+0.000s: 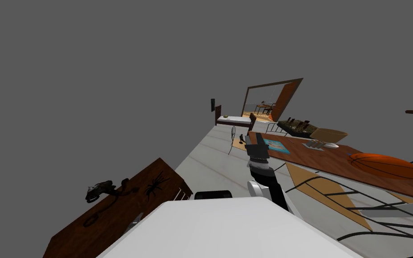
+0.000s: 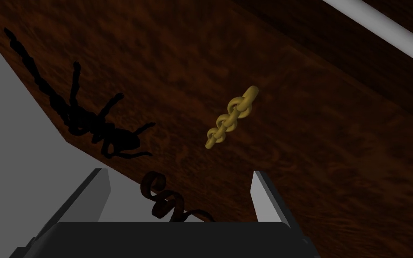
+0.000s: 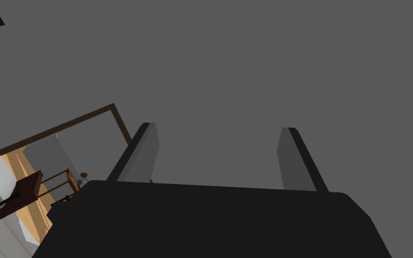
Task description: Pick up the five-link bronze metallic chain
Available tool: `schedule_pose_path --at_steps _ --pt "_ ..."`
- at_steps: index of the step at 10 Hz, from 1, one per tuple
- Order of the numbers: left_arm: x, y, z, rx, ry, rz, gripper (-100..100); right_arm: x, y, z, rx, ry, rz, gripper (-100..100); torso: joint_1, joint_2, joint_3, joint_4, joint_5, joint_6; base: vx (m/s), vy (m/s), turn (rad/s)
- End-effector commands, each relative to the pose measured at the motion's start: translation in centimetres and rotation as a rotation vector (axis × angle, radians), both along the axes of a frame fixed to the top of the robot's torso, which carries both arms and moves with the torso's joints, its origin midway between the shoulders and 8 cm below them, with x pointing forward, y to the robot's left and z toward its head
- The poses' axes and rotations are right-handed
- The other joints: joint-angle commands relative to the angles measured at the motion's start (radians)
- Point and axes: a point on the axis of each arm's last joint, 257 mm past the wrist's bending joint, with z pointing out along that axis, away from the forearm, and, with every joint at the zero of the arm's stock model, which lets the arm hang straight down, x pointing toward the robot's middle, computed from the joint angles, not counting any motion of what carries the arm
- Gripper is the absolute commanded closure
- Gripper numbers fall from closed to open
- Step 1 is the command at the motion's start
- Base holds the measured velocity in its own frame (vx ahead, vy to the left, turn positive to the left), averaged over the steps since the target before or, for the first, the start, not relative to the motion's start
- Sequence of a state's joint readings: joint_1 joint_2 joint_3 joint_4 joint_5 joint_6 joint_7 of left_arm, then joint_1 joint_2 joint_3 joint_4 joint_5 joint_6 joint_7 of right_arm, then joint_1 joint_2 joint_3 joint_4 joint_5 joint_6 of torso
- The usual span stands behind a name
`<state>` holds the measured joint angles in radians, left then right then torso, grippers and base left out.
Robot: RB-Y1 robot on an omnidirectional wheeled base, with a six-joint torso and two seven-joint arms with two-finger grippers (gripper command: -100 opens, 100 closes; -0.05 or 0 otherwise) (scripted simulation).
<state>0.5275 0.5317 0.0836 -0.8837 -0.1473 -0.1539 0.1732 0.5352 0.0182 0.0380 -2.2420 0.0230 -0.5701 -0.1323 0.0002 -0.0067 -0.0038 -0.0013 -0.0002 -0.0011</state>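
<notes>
Coil [image 2: 167, 202], brown | table [image 2: 335, 179] edge | neighbours: black spider [image 2: 98, 130], gold chain [image 2: 231, 117]

1. Dark wooden tabletop [image 2: 335, 156], grain visible, with a grey surface past one edge.
2. Black spider figure [image 2: 98, 130] lies flat on it, near that edge.
3. Dark brown coil [image 2: 167, 204] is on the same top, near the spider and not touching it.
4. Long brown table [image 1: 335, 163] across the room carries an orange basketball [image 1: 384, 165] and a flat blue item [image 1: 276, 146], well apart. A tan basket [image 1: 329, 134] is between them.
5. Brown-framed doorway [image 1: 273, 101] beyond, with a wood floor visible through it.
</notes>
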Motion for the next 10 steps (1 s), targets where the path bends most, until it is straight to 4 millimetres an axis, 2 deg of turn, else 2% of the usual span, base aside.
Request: schedule_pose_path --at_steps 1,2,3,4,7,8,9,10 --pt "-1.2 0.1 -0.8 0.001 0.029 0.012 -100 0.0 0.0 0.0 0.0 0.0 0.0 0 0.0 0.0 0.0 0.0 0.0 0.0 0.083 0.002 -0.023" --pt "-3.4 0.1 -1.6 0.0 0.074 0.028 -100 0.0 0.0 0.0 0.0 0.0 0.0 0 0.0 0.002 0.001 0.0 0.0 0.0 0.09 0.015 -0.05" --pt "-3.0 0.0 -1.5 0.0 0.067 0.023 -100 0.0 0.0 0.0 0.0 0.0 0.0 0 0.001 0.002 0.001 0.0 0.0 0.0 0.078 0.022 -0.022" --pt "-3.5 0.1 -1.6 0.0 0.076 0.029 -100 0.0 0.0 0.0 0.0 0.0 0.0 0 0.001 0.003 0.001 0.001 0.0 0.0 0.034 0.015 -0.002" --pt "-9.4 -0.7 -3.7 -0.008 0.196 0.067 -100 0.0 0.0 0.0 0.0 0.0 0.0 0 0.003 0.0 0.0 0.0 0.001 0.0 0.124 0.039 -0.047" --pt "-12.4 -1.5 -4.6 -0.016 0.257 0.082 -100 0.0 0.0 0.0 0.0 0.0 0.0 0 0.003 -0.002 -0.001 0.0 0.001 0.0 0.196 0.077 -0.034" --pt "-12.4 -1.5 -4.6 -0.016 0.257 0.082 -100 0.0 0.0 0.0 0.0 0.0 0.0 0 0.005 -0.004 -0.002 -0.001 0.001 0.0 0.169 0.066 -0.019" --pt "-15.2 -2.5 -5.4 -0.027 0.315 0.094 -100 0.0 0.0 0.0 0.0 0.0 0.0 0 0.004 -0.003 -0.002 -0.001 0.001 0.0 0.176 0.077 -0.004"
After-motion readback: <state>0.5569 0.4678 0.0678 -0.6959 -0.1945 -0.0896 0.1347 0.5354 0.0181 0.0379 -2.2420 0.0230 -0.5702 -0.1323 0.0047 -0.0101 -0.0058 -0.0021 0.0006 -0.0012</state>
